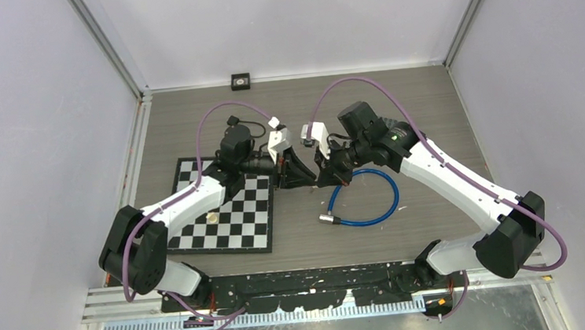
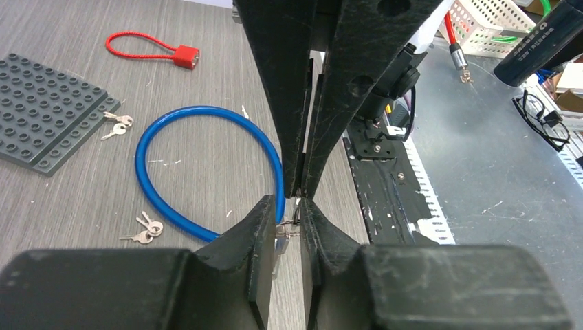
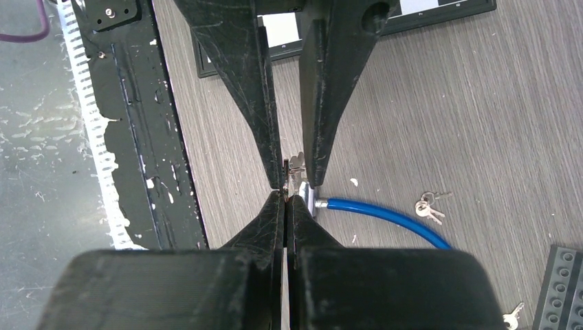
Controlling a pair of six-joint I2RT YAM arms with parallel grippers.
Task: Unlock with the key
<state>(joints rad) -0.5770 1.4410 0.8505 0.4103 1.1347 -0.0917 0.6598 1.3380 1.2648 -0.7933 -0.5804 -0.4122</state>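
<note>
My two grippers meet tip to tip high above the table. The right gripper (image 3: 286, 196) is shut on a small silver key (image 3: 295, 165), which sticks out of its tips with its ring. The left gripper (image 2: 289, 206) faces it, jaws a narrow gap apart, with the key and ring (image 2: 292, 225) between its fingers. Right below lies the blue cable lock (image 1: 363, 199), its metal end (image 3: 311, 201) below the right fingertips. From above, the left gripper (image 1: 302, 178) and right gripper (image 1: 324, 180) hide the key.
A chessboard (image 1: 226, 213) lies under the left arm. A red cable lock (image 2: 182, 55), a grey studded plate (image 2: 48, 113) and loose key pairs (image 2: 148, 230) (image 2: 117, 127) (image 3: 430, 206) lie around the blue loop. The black base rail (image 2: 388, 185) runs along the near edge.
</note>
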